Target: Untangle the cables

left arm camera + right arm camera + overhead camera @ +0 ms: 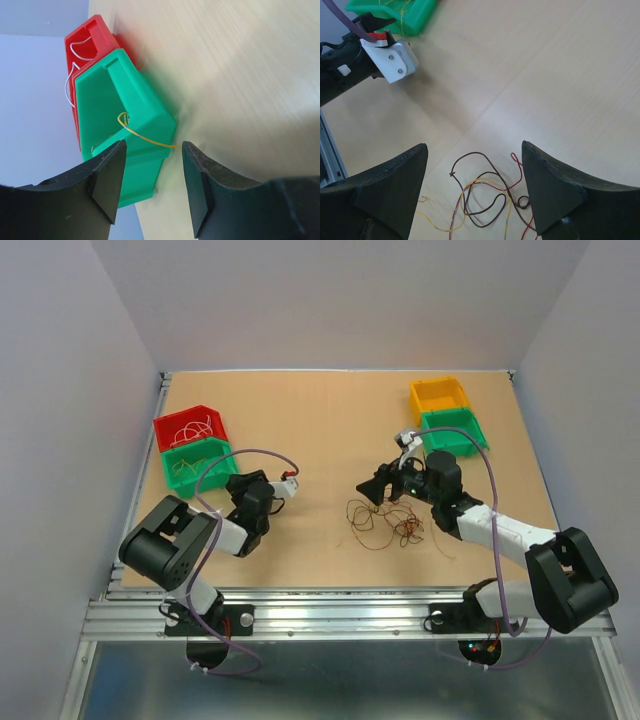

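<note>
Brown cables (482, 186) close beneath right claw (474, 147)

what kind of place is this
Most likely a robotics lab test cell: plain white walls box in a wooden tabletop, the left arm and right arm are bolted to a metal rail at its near edge, and a red bin and an orange bin sit on it with loose thin cables.

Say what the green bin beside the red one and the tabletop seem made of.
Green bin: likely moulded plastic, smooth, uniform colour, soft sheen on its edges. Tabletop: wood or wood-look laminate, matte, with fine pale grain lines; which one cannot be told.
</note>
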{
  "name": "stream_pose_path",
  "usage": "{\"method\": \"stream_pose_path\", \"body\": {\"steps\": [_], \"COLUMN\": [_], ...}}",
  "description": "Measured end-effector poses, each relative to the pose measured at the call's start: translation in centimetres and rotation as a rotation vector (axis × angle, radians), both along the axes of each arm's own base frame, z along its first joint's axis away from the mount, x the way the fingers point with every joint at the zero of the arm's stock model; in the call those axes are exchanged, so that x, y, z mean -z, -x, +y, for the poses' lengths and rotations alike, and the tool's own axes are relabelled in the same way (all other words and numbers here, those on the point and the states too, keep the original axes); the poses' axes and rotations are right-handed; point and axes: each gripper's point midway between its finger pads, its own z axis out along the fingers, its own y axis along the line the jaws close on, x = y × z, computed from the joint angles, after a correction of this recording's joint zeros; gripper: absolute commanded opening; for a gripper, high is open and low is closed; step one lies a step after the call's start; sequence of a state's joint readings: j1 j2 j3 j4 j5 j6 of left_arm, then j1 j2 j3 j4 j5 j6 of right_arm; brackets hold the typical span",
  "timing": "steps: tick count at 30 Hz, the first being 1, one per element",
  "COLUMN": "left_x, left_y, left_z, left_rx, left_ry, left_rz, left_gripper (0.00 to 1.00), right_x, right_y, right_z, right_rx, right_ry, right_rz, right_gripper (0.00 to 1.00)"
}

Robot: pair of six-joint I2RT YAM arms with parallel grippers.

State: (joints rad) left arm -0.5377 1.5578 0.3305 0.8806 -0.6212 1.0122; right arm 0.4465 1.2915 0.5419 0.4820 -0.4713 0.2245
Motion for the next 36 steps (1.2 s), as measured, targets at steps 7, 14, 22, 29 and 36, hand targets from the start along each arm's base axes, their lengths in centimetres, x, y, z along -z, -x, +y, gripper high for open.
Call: {"method": "stream_pose_path", "body": {"steps": [7,14,22,29,36], "left_x": [-0.7,-1.5,-1.1,-1.2,-0.1], "left_y": [-0.3,-0.7,-0.6,-0.5,-0.5], "left_z": [0.4,0.4,-0.1,-1.2,-0.9], "left_rx": [-0.045,-0.061,-0.054,-0.029,-0.041], "left_ry": [0.009,0.024,0.013,0.021,-0.032], "left_rz": [-0.058,-0.107,-0.112,-0.124,-0.122], "left_gripper": [0.46,0.52,0.61,0.61,0.6], "right_x": [0.4,0.3,0.2,0.2,0.1], "right_y": [0.0,0.1,0.3,0.3,0.3], "right_z": [0.1,0.2,0.3,0.5,0.5], "right_rx": [-0.008,-0.016,-0.026,-0.033,-0.035], "right_ry": [0.002,-0.001,-0.006,-0.011,-0.012], "right_rz": [0.009,0.009,0.01,0.007,0.005], "right_gripper": [0.8,0.8,0.8,0.8,0.8]}}
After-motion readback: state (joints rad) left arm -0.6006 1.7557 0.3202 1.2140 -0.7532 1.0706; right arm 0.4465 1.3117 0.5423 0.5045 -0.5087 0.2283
